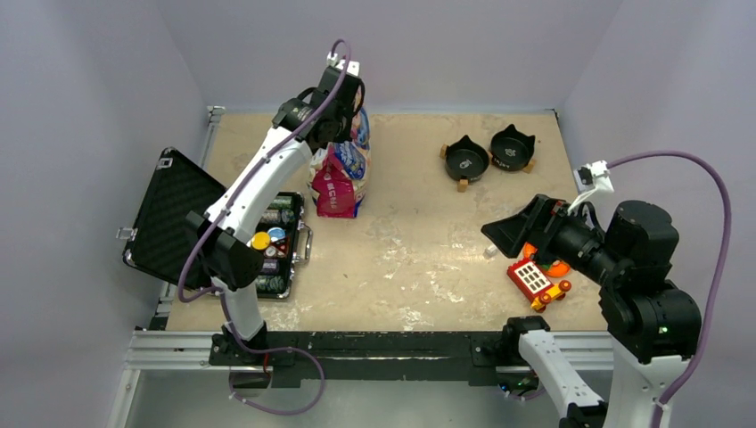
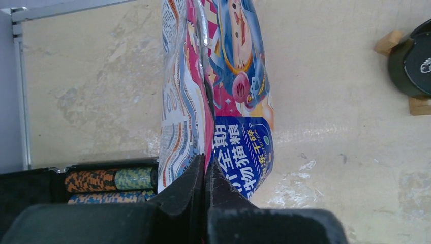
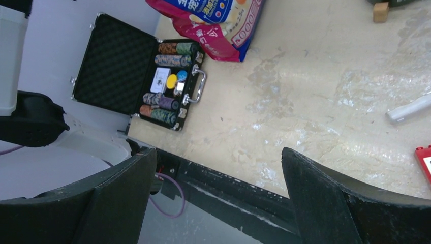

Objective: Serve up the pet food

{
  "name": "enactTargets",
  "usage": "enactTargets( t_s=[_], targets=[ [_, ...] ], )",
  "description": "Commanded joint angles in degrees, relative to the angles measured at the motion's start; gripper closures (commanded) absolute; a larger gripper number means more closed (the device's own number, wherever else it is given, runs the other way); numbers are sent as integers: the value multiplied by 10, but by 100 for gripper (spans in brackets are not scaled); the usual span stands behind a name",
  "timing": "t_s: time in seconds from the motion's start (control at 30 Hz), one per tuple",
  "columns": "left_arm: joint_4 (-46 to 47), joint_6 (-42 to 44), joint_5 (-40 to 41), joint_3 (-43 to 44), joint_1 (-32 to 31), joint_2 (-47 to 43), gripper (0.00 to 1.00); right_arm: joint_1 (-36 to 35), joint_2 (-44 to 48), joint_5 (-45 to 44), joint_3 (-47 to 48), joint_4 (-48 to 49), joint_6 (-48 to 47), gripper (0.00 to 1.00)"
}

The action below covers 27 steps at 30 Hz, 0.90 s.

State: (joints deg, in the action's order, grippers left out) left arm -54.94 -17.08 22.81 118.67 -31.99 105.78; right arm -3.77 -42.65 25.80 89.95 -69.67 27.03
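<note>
Glossy, crinkled foil bag: edge pinched by left gripper. Well apart from bag, right gripper fingers spread wide.

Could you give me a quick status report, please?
Left gripper shut on pet food bag, at its top. Right gripper open, empty. Nothing between bag and bowls.

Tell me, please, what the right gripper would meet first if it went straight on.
Probably the bare table near its front edge, seen between the open jaws of the right gripper; the poker chip case lies farther along. Depth is unclear.
</note>
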Motion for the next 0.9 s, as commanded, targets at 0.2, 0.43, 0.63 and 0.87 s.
enactTargets(
  t_s=[0.2, 0.43, 0.63, 0.87],
  targets=[
    [-44, 21, -109, -36, -36, -94, 100, 0, 12, 39, -82, 92, 51, 4],
    [-1, -88, -258, -220, -50, -252, 100, 0, -15, 63, -127, 121, 76, 6],
    [3, -170, -380, -357, -55, -391, 100, -24, -53, 77, -176, 153, 110, 7],
    [-1, -194, -430, -438, -55, -503, 100, -205, -131, 2, -189, 221, 208, 10]
  ],
)
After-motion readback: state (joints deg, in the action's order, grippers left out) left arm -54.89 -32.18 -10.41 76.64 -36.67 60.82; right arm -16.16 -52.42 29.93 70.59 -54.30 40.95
